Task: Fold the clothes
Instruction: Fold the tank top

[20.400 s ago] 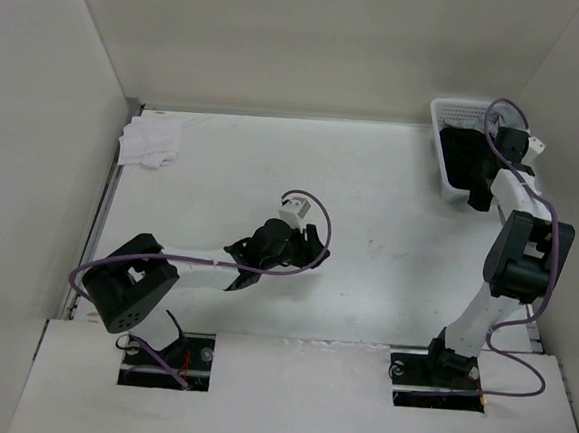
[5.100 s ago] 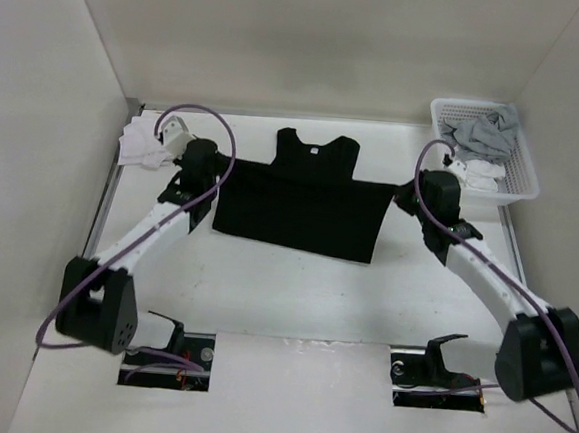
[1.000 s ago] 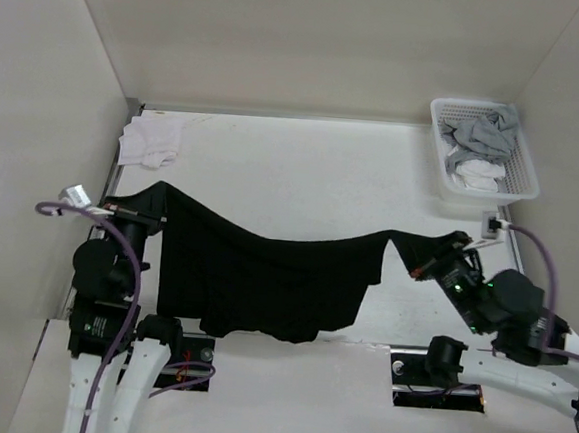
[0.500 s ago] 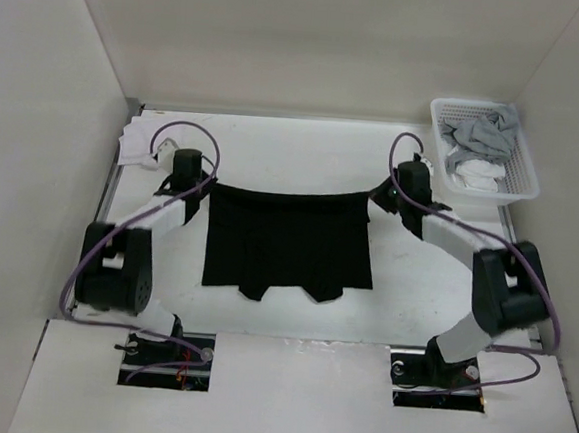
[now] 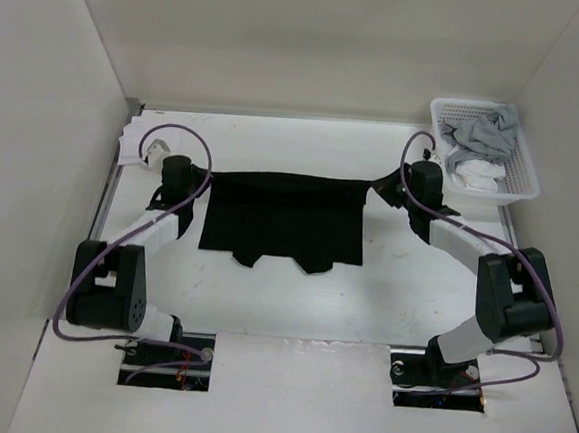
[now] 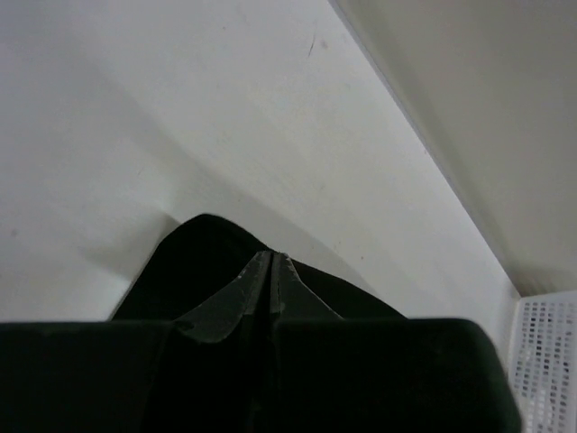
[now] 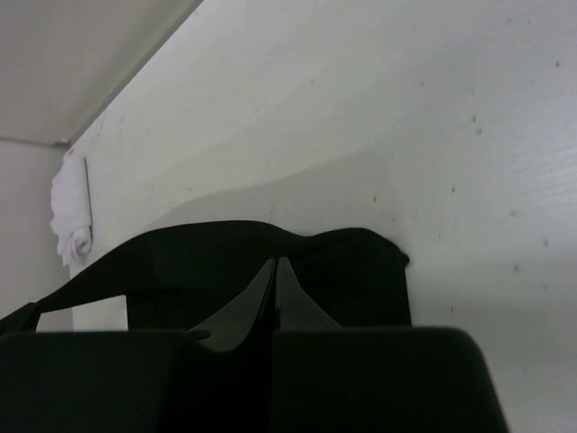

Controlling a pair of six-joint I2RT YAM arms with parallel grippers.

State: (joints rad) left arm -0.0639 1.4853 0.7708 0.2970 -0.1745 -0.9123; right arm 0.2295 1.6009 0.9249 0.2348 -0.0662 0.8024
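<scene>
1. We see the left gripper (image 5: 188,180) with its jaws pressed together on the far-left corner of the black T-shirt (image 5: 284,218). In the left wrist view, black fabric bunches around the closed fingertips.
2. The right gripper (image 5: 385,187) is clamped in the same way on the far-right corner of the T-shirt.
3. The T-shirt lies mid-width on the table (image 5: 262,310), nearer the far edge than the near edge. Its far hem is drawn in a line between the two grippers, and the rest spreads toward the near edge.
4. Bare table runs from the T-shirt's near hem to the arm bases. A narrower strip separates the T-shirt from the far edge.
5. A basket (image 5: 484,195) of grey and white garments (image 5: 482,131) sits at the far-right corner, near the right arm. A white cloth (image 5: 130,144) lies at the far-left corner, just beside the left arm.
6. The T-shirt's long axis runs left to right, parallel to the far edge. Two small flaps project from its near hem; we cannot tell what they are.
</scene>
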